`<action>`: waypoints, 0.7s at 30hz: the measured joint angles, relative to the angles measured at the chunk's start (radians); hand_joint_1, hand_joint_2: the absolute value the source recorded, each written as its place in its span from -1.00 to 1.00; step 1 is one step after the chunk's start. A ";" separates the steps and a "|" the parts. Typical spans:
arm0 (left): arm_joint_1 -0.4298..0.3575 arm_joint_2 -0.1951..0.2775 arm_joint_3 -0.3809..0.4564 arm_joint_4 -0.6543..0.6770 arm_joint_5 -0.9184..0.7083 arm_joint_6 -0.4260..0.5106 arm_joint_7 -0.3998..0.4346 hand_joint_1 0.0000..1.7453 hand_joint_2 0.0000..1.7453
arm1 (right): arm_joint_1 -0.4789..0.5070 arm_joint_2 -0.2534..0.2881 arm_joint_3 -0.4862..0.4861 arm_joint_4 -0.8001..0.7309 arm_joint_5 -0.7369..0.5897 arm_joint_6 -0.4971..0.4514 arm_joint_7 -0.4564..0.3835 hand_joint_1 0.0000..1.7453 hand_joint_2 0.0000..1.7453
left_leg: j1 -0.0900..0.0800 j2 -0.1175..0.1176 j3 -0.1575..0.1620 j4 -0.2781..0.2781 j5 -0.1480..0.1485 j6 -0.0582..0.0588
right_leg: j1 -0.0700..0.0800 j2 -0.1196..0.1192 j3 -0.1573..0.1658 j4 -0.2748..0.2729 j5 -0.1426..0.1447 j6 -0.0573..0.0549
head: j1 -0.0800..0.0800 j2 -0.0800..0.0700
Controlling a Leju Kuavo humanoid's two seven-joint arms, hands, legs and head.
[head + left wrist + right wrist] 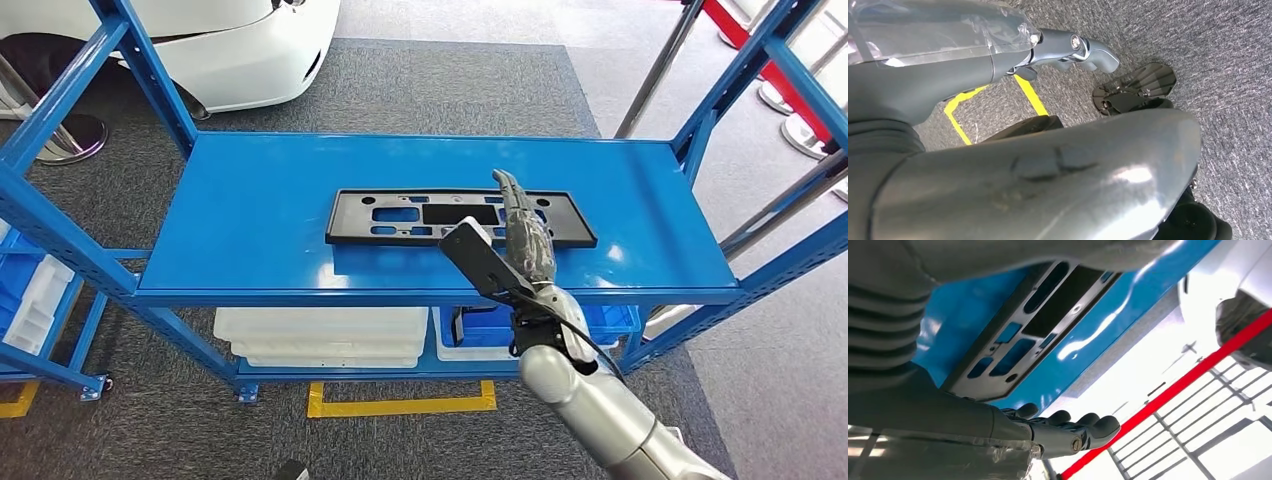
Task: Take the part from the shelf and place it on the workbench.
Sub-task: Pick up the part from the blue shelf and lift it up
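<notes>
A flat black plastic part (400,215) with several cut-outs lies along the middle of the blue shelf's top board (250,200). My right hand (520,235) reaches over the shelf's front edge and hovers above the part's right half, fingers stretched out, holding nothing. The right wrist view shows the part (1013,340) on the blue board, with the dark fingers (1068,427) extended beside it and apart from it. My left hand (998,55) hangs down over the grey carpet with nothing in it.
Blue uprights (720,100) rise at the shelf's corners. White bins (320,335) and a blue bin (500,325) sit on the lower level. Yellow floor tape (400,403) lies in front. Another blue rack (30,290) stands to the left, and a white car body (230,50) behind.
</notes>
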 joint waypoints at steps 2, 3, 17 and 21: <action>-0.002 0.000 0.000 0.000 -0.004 0.000 0.003 -1.00 -1.00 | -0.012 -0.018 -0.008 0.030 0.052 0.015 0.043 -1.00 1.00 | -0.001 0.000 0.000 0.000 0.000 0.001 | -0.001 -0.001 0.001 -0.003 -0.002 0.004 | 0.000 0.000; -0.003 0.000 0.000 0.000 -0.006 0.000 0.004 -1.00 -1.00 | -0.021 -0.030 -0.012 0.049 0.081 0.029 0.063 -1.00 1.00 | -0.001 0.000 0.000 0.000 0.000 0.001 | -0.002 -0.002 0.002 -0.003 -0.003 0.008 | 0.001 0.000; -0.019 0.000 0.002 0.000 -0.038 -0.006 0.009 -1.00 -1.00 | -0.142 -0.154 -0.035 0.382 0.147 0.289 0.067 -1.00 1.00 | 0.000 0.001 0.003 -0.001 0.002 0.003 | -0.004 -0.005 0.005 -0.006 -0.003 0.051 | -0.001 0.000; -0.021 0.000 0.004 0.000 -0.040 -0.006 0.008 -1.00 -1.00 | -0.150 -0.163 -0.035 0.435 0.131 0.304 0.049 -1.00 1.00 | 0.001 0.001 0.004 -0.002 0.002 0.002 | -0.003 -0.005 0.005 -0.005 -0.003 0.051 | -0.002 0.000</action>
